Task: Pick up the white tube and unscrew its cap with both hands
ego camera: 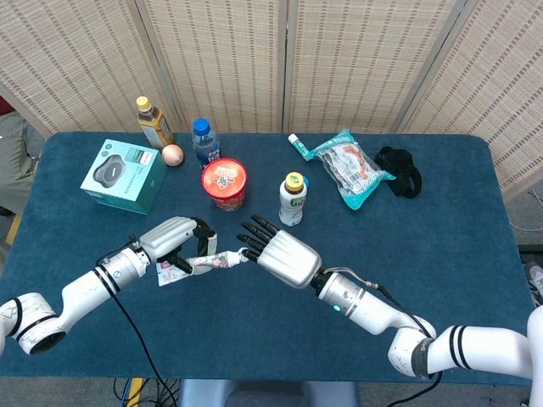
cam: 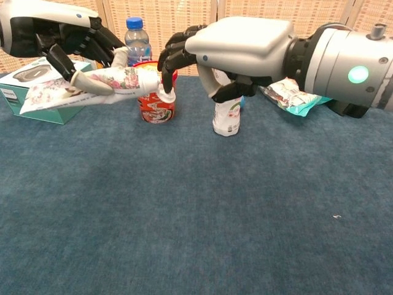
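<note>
White squeeze tube with pink floral print [cam: 107, 81], white screw cap [cam: 166, 95]. Silver-shelled left hand [ego camera: 174, 238] and right hand [ego camera: 276, 251], both with black fingers. Dark teal-blue carpet-like tabletop [ego camera: 441, 254]. Upper left: teal cardboard box [ego camera: 124, 175] with grey oval picture. Red-lidded round tub [ego camera: 224, 182]. Beige woven screen [ego camera: 254, 59] behind.
</note>
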Controlling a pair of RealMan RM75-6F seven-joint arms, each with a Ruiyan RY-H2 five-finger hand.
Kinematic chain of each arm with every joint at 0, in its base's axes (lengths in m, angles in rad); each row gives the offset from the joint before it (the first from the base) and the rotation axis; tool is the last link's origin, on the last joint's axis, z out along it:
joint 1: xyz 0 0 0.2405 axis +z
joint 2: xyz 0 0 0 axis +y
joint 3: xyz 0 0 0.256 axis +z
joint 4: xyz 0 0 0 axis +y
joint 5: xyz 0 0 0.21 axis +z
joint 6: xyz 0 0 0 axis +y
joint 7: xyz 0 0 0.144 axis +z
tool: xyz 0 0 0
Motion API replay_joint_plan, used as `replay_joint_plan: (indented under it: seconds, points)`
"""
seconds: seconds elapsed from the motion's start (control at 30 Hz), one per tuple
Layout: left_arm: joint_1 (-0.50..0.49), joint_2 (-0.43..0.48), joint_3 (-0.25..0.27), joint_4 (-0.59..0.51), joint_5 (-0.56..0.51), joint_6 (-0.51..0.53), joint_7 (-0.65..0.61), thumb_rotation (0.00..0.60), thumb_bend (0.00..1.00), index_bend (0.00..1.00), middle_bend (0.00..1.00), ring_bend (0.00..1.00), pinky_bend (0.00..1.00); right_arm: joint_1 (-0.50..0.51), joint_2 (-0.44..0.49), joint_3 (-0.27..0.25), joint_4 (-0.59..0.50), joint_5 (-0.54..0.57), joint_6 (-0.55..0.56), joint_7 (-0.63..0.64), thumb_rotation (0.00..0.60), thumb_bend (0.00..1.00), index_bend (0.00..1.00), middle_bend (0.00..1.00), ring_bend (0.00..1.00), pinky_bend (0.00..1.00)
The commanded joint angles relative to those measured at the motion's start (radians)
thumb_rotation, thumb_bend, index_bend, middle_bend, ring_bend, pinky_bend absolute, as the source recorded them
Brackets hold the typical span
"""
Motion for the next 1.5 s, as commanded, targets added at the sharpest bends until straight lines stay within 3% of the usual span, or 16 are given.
replay_joint_plan:
  seconds: [0.03,0.3,0.67,0.83,1.1,1.4,1.5]
  points:
    - [-0.002,-0.002,0.011,0.013,0.007,-0.008,0.043,0.600,0.45,0.72,0.81,0.53,0.21,-0.010,0.016,0.005,-0.020,-0.016,0.024,0.027,0.600,1.00,0.32,0.19,0.00,0.07]
    - [-0.002,-0.060,0.044,0.077,0.006,-0.037,0.162,0.600,0.45,0.70,0.78,0.51,0.21,-0.060,0.115,0.004,-0.073,-0.048,0.096,0.051,0.600,1.00,0.32,0.19,0.00,0.07]
    - [0.007,-0.255,0.100,0.276,0.014,-0.058,0.323,0.600,0.44,0.64,0.71,0.41,0.21,-0.164,0.250,-0.023,-0.111,-0.077,0.195,0.104,0.600,1.00,0.32,0.19,0.00,0.07]
    - [0.017,-0.289,0.109,0.329,0.009,-0.047,0.360,0.600,0.44,0.55,0.57,0.28,0.19,-0.198,0.288,-0.031,-0.109,-0.081,0.216,0.123,0.600,1.00,0.32,0.19,0.00,0.07]
    - [0.059,-0.209,0.101,0.279,-0.039,0.003,0.372,0.600,0.44,0.28,0.25,0.11,0.16,-0.252,0.336,-0.039,-0.087,-0.080,0.253,0.150,0.600,1.00,0.32,0.19,0.00,0.07]
    - [0.227,-0.079,0.114,0.155,-0.145,0.168,0.463,0.600,0.39,0.17,0.19,0.09,0.15,-0.349,0.379,-0.057,-0.035,-0.089,0.350,0.223,0.600,1.00,0.32,0.19,0.00,0.07]
    - [0.321,-0.045,0.124,0.121,-0.178,0.289,0.561,0.600,0.37,0.17,0.19,0.09,0.15,-0.401,0.397,-0.074,-0.010,-0.086,0.395,0.247,0.600,0.96,0.32,0.19,0.00,0.07]
